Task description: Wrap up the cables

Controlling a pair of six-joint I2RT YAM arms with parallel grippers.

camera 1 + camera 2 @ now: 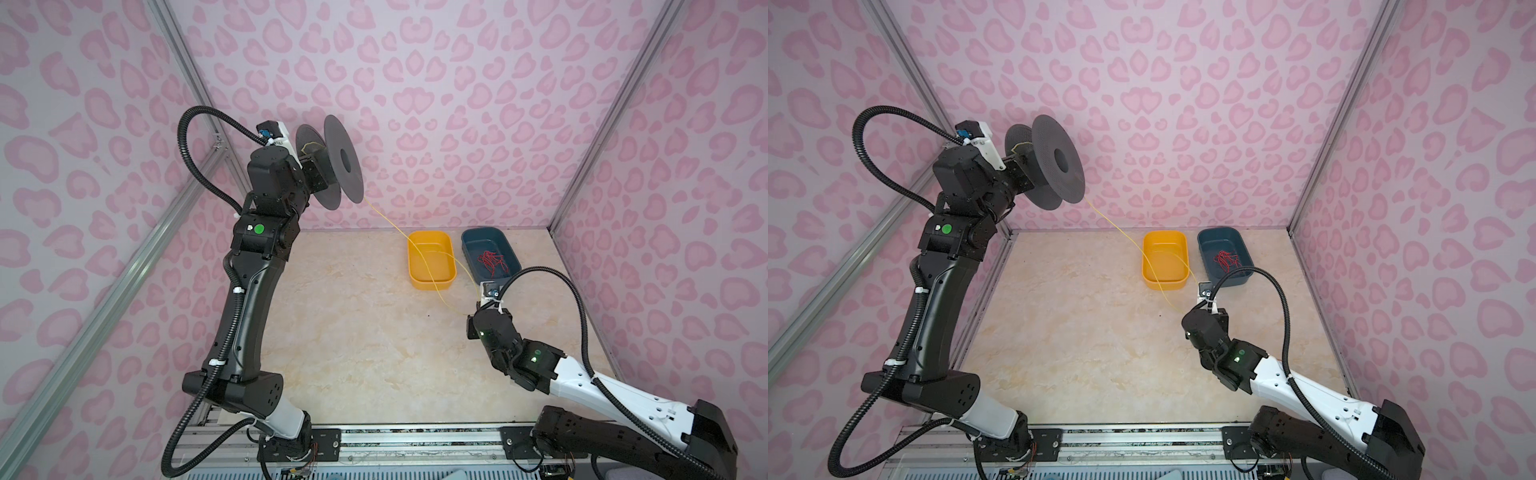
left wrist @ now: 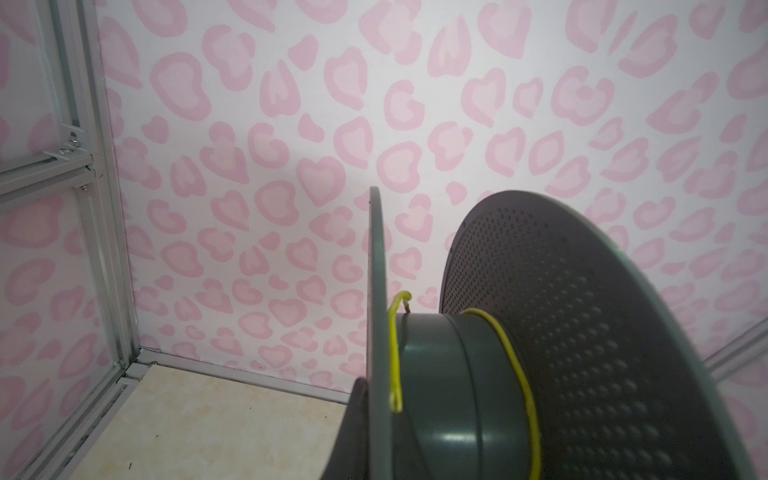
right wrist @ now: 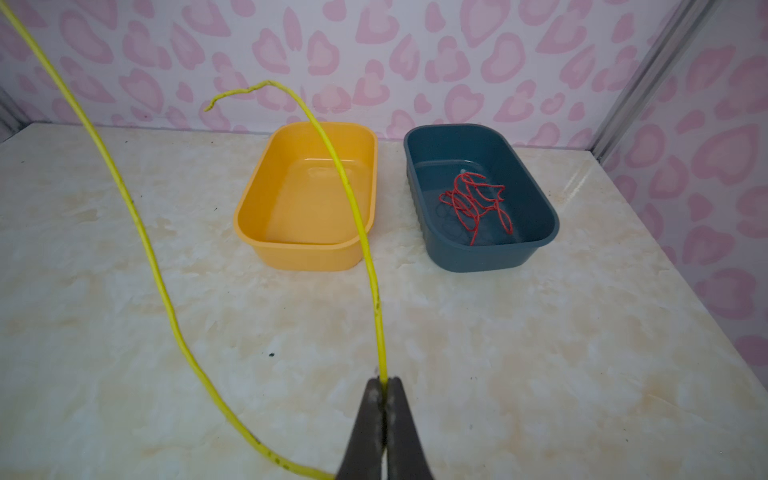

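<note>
The cable is one thin yellow wire [image 1: 390, 224]. It runs from a dark grey spool [image 1: 345, 162] held high at the back left down to my right gripper. My left gripper [image 2: 376, 399] is shut on the spool's near flange; one finger [image 2: 357, 415] shows on each side. A turn of wire [image 2: 519, 365] lies round the hub, and its bent end hooks at the flange. My right gripper [image 3: 384, 380] is shut on the wire [image 3: 365, 249] low over the table. The free end arcs up over the yellow bin. The other strand loops under that gripper and rises to the spool.
An empty yellow bin [image 1: 430, 286] and a blue bin [image 1: 515, 266] stand side by side at the back right. A tangle of red wires [image 3: 469, 199] lies in the blue bin [image 3: 478, 259]. Pink patterned walls close in three sides. The marble tabletop [image 1: 353, 332] is bare in the middle.
</note>
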